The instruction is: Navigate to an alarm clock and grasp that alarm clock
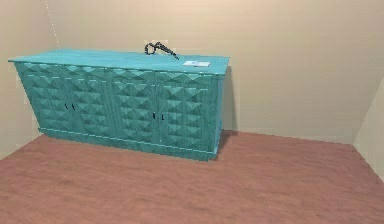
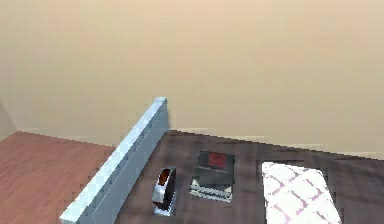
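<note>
**A:** Any sign of the alarm clock?

**B:** Maybe. A small dark object with a reddish face (image 2: 166,185) lies on the dark grey bed (image 2: 250,148), just beside the pale blue bedboard (image 2: 120,165). It's too blobby to be sure.

**A:** And next to it?

**B:** A dark flat stack (image 2: 213,172), and a white patterned pillow (image 2: 296,192) cut off at the bottom edge.

**A:** Fingers?

**B:** Cannot tell their state.

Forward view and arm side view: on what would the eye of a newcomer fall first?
In the forward view, the big teal cabinet strikes first, with a dark tangled thing on its top. In the arm side view, a dark bed with a light blue end board bears a white patterned pillow, a dark stack, likely books, and a small dark thing, maybe the alarm clock.
</note>
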{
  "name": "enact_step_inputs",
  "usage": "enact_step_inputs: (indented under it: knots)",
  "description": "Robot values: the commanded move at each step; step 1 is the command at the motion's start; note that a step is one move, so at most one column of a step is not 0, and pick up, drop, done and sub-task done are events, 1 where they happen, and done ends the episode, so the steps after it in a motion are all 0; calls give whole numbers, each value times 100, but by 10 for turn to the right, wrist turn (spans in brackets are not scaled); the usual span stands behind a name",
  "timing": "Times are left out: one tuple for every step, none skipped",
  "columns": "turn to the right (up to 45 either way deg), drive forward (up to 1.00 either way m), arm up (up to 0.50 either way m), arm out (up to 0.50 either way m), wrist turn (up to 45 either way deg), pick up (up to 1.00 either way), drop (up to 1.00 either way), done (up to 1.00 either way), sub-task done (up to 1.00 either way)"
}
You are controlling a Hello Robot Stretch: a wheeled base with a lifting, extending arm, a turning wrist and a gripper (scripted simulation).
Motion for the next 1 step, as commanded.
enact_step_inputs:
  knots:
    - [0, 0, 0, 28, 0, 0, 0, 0, 0]
